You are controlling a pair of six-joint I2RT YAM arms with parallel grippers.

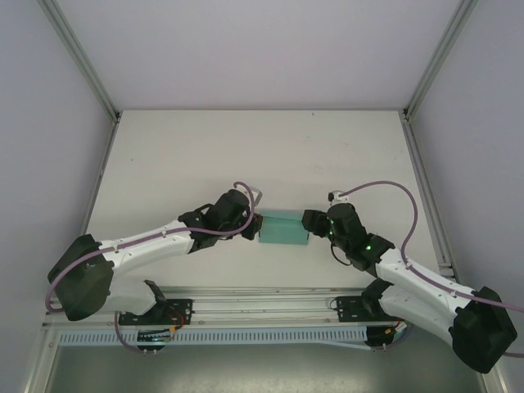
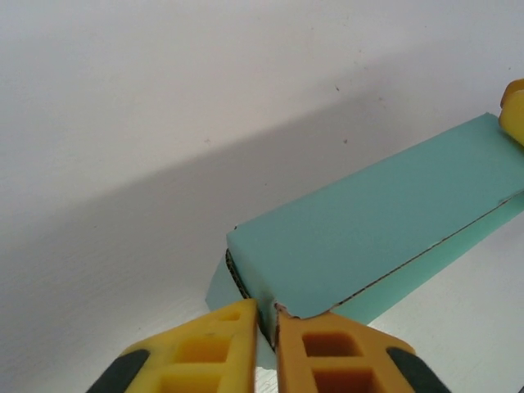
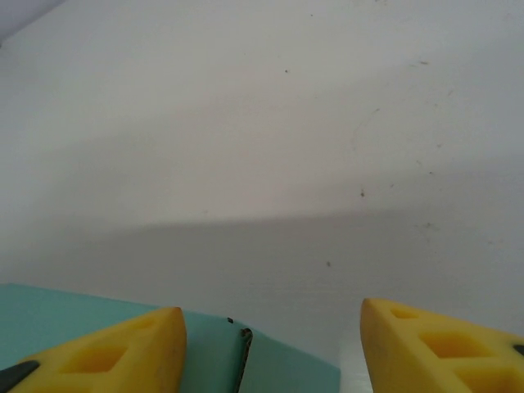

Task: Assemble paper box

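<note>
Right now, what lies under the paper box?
Under the paper box is the white table, and a paler teal flap of the same card sticks out at one end. Whatever lies below its middle is covered.

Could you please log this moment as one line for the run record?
left gripper: shut on paper box corner | right gripper: open at its other end

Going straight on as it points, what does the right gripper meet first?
The right gripper would probably meet the box first: its end lies low between the open fingers. Beyond is bare table; depth is unclear.
</note>
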